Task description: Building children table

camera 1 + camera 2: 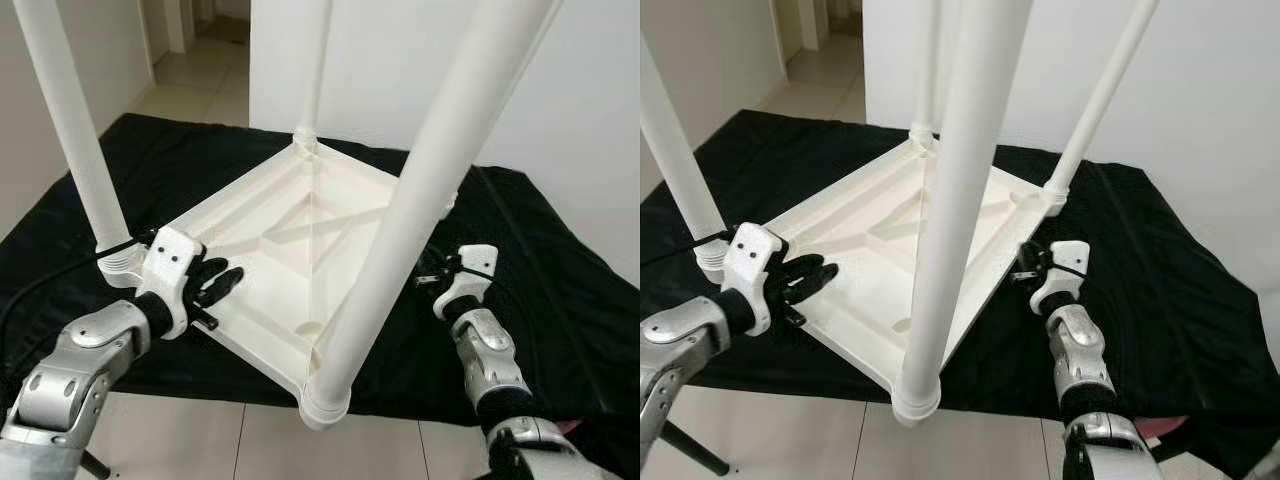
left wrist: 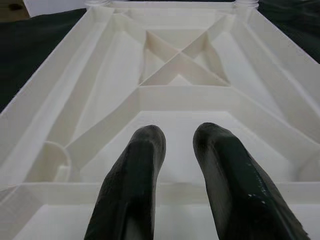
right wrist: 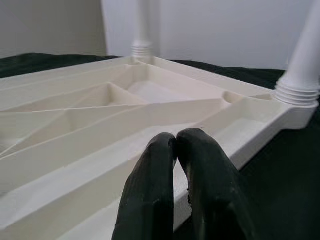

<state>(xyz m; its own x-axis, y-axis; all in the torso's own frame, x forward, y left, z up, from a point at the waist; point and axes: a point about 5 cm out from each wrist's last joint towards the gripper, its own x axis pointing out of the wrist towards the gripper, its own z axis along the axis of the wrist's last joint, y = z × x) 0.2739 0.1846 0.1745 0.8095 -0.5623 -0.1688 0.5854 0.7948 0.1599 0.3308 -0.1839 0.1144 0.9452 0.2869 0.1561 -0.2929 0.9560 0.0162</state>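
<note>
Children's table (image 1: 300, 250), white plastic, lay upside down on a black cloth (image 1: 560, 290) spread over a work table, all four legs already standing up out of its corners. Nearest the camera, one leg (image 1: 400, 230) rose from the front corner socket (image 1: 325, 395) and cut right across the picture. Just behind that, the left gripper (image 1: 222, 285) reached in over the left edge of the tabletop, beside the left leg (image 1: 75, 130); its two black fingers (image 2: 132, 185) stood a narrow gap apart, holding nothing, hovering above the ribbed underside. Over on the other side, the right gripper (image 1: 1025, 265) sat at the right edge of the top, near the right leg (image 1: 1100, 100), fingertips (image 3: 160, 165) pressed together and empty, aimed along the rim. Further back, the far leg (image 1: 315, 70) stood at the rear corner before a white wall (image 1: 560, 90).

With every leg seated, the assembling looked done, and the step in hand seemed to be taking hold of the rims. The next move probably called for both grippers to grip opposite edges and turn the table onto its feet, keeping clear of the tall legs as they swing.
</note>
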